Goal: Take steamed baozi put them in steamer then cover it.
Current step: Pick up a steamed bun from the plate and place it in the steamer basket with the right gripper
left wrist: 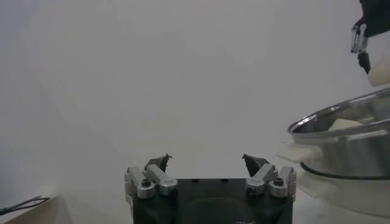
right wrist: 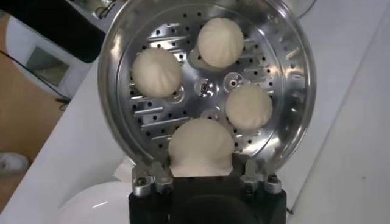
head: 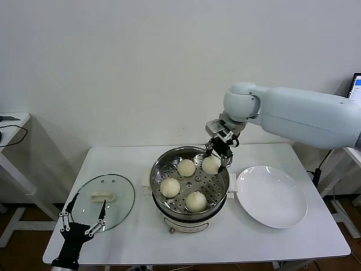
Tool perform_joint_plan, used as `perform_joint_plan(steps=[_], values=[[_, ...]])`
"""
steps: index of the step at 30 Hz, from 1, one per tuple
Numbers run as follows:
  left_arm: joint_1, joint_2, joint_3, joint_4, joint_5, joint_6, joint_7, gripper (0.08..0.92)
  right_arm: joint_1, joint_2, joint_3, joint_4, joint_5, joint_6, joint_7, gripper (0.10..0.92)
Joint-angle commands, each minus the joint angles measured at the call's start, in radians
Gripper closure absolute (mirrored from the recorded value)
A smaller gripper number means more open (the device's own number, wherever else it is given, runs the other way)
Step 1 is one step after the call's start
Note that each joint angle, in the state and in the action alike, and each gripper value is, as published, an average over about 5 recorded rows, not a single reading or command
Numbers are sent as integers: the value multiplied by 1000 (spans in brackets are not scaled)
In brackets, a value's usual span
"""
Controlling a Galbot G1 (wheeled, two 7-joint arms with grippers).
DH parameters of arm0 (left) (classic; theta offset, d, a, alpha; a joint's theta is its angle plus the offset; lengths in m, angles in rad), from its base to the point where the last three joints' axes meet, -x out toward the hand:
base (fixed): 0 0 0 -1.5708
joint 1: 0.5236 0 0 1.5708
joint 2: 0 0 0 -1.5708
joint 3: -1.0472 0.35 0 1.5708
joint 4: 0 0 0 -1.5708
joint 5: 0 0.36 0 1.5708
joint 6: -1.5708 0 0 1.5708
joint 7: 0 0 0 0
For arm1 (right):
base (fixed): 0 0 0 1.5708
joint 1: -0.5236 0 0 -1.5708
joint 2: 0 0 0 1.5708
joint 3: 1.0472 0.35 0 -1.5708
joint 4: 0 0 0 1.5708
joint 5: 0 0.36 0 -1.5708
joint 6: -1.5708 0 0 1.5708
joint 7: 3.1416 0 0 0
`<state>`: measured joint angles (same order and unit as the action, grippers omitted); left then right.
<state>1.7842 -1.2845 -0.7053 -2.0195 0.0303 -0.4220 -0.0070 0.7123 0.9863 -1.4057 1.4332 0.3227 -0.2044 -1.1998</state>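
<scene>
The steamer (head: 161, 169) stands mid-table with three baozi resting on its perforated tray: one at the back (head: 186, 167), one on the left (head: 170, 187), one at the front (head: 196, 200). My right gripper (head: 216, 159) is over the steamer's back right part, shut on a fourth baozi (head: 211, 164), which shows in the right wrist view (right wrist: 201, 148) between the fingers. The other three also show there (right wrist: 220, 41) (right wrist: 156, 72) (right wrist: 248, 106). The glass cover (head: 115, 192) lies flat on the table at the left. My left gripper (head: 84, 216) is open and empty at its front edge.
A white plate (head: 273, 196) lies right of the steamer. The steamer's rim shows at the right of the left wrist view (left wrist: 341, 122). A side table (head: 11, 121) stands at the far left.
</scene>
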Motion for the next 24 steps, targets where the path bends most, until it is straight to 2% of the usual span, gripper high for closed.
perform_joint_plan(steps=[1, 24], values=[[-2, 1, 0, 3, -1, -1, 0, 177, -30, 50, -44, 3, -40, -30, 33, 355], [-8, 1, -2, 17, -1, -5, 0, 177, -103, 74, -46, -43, -107, -23, 27, 357]])
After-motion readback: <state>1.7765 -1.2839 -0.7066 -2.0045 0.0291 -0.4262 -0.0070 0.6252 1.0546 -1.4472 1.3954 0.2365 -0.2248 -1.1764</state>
